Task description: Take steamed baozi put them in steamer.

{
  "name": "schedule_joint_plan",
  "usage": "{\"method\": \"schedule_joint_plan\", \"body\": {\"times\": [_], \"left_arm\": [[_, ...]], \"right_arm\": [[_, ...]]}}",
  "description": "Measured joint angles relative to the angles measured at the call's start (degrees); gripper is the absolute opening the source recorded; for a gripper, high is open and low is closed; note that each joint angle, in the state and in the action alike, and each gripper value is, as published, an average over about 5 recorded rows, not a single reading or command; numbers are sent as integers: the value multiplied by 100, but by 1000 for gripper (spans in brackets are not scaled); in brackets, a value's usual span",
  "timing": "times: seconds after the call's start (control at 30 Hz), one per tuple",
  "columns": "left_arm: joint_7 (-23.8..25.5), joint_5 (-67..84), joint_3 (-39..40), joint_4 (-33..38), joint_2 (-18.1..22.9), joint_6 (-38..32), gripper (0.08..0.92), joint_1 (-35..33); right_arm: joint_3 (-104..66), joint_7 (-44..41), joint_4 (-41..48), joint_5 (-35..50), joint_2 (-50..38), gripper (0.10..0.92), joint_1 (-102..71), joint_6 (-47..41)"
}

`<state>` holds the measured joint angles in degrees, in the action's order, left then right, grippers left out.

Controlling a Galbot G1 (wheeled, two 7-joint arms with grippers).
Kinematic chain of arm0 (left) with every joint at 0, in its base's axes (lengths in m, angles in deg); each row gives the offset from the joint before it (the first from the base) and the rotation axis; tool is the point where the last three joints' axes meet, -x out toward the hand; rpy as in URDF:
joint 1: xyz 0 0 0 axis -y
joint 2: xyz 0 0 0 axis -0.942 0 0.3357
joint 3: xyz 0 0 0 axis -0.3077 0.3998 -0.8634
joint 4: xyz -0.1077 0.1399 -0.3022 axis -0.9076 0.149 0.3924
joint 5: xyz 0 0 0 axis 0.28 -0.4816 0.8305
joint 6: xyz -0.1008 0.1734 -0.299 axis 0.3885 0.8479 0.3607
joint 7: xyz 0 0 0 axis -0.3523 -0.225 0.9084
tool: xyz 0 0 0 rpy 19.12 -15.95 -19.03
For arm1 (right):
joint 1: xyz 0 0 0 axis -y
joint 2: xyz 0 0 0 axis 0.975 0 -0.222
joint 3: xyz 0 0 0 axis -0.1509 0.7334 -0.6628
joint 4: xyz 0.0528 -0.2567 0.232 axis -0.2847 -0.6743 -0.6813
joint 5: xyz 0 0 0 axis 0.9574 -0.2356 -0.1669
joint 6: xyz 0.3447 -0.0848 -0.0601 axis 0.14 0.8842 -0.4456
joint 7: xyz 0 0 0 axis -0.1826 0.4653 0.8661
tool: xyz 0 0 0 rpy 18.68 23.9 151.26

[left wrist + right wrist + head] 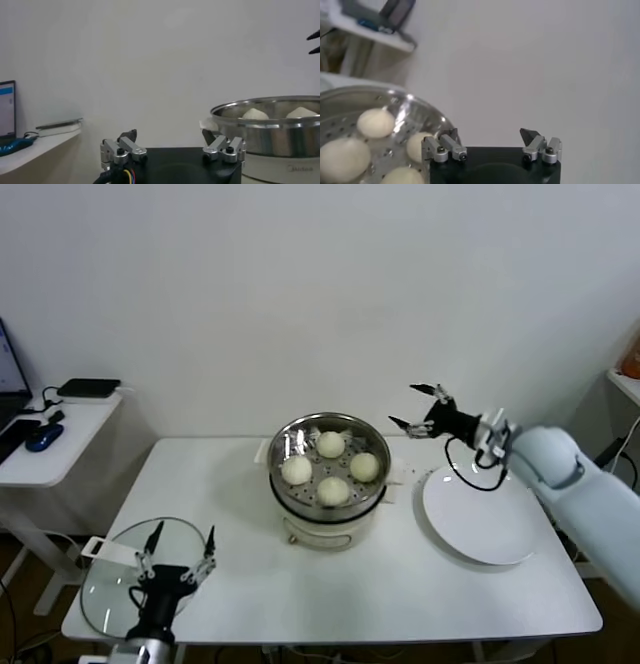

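Two grippers are in view, and neither is holding anything. Farthest left, the left gripper [180,559] is seen high over the near left part of the table [400,604], its fingers spread wide and empty; the round glass lid [110,579] lies flat directly beneath it and a little to its left. Well off to that gripper's right and farther back stands the steamer [328,459], its steel basket seated on a white pot base. All four steamed baozi [331,444] are lying inside the basket on its perforated floor, close together but mostly apart from one another. The right gripper [420,409] is raised just to the right of the steamer's rim and above it, its fingers fully spread with nothing between them; from its wrist camera the buns are seen below and ahead of it. Below and to the right of that gripper, the white plate [485,519] lies bare.

The loading step is judged complete, since no bun is left outside the basket. What the next move would call for is a clear withdrawal of the right arm away from the rim, without the basket being brushed; the lid could then be fetched by the left gripper if covering is wanted.
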<state>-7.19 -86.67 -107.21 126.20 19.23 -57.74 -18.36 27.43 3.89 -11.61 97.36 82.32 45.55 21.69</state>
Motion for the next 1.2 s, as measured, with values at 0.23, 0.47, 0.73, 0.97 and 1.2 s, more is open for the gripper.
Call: {"method": "schedule_joint_plan", "body": {"times": [0.23, 0.47, 0.73, 0.97, 1.2], "left_arm": [[-90, -1, -14, -91, -50, 81, 823, 120], [-140, 69, -82, -187, -180, 184, 823, 295], [-156, 213, -43, -245, -276, 211, 823, 480], [-108, 290, -95, -346, -362, 203, 823, 557], [-20, 352, -106, -403, -345, 193, 823, 591]], "right_arm": [[-1720, 830, -564, -402, 876, 823, -1990, 606], [-2747, 1243, -1032, -707, 1909, 823, -3557, 1132], [-3232, 1441, -1389, -1006, 2887, 823, -4856, 1581], [-3393, 1523, -1552, -1138, 3468, 823, -5518, 1829], [-3482, 1551, -1672, -1127, 3704, 823, -5891, 1956]]}}
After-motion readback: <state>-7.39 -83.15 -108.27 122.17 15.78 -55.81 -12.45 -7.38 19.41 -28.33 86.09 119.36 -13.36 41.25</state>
